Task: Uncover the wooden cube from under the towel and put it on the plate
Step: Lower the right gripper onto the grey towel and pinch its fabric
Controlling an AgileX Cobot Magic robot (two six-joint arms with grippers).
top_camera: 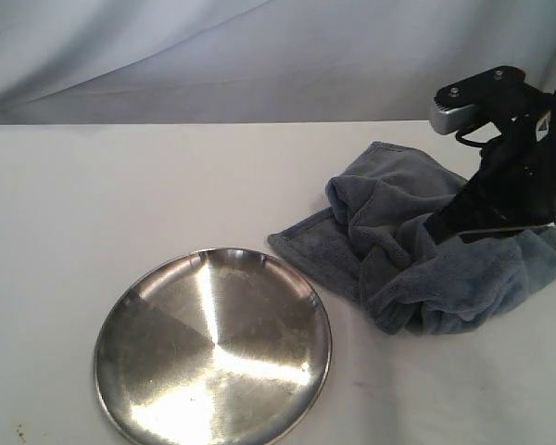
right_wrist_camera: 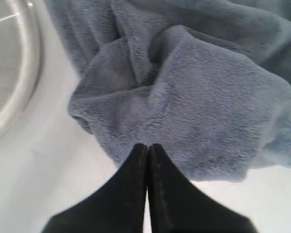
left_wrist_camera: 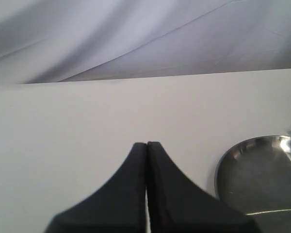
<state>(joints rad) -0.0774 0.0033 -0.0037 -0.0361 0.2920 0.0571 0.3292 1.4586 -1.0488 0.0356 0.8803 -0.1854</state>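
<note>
A pale, matte white surface carries two things. The plate lies flat on it: round, shiny steel with a low rim and a scuffed face. The towel is blue-grey and plush. It lies bunched in folds just beside the plate, to its right and farther back, with one hemmed corner close to the rim.

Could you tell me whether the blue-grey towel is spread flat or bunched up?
Bunched up: the plush blue-grey towel lies in a rumpled heap of folds beside the round steel plate; no wooden cube shows.
</note>
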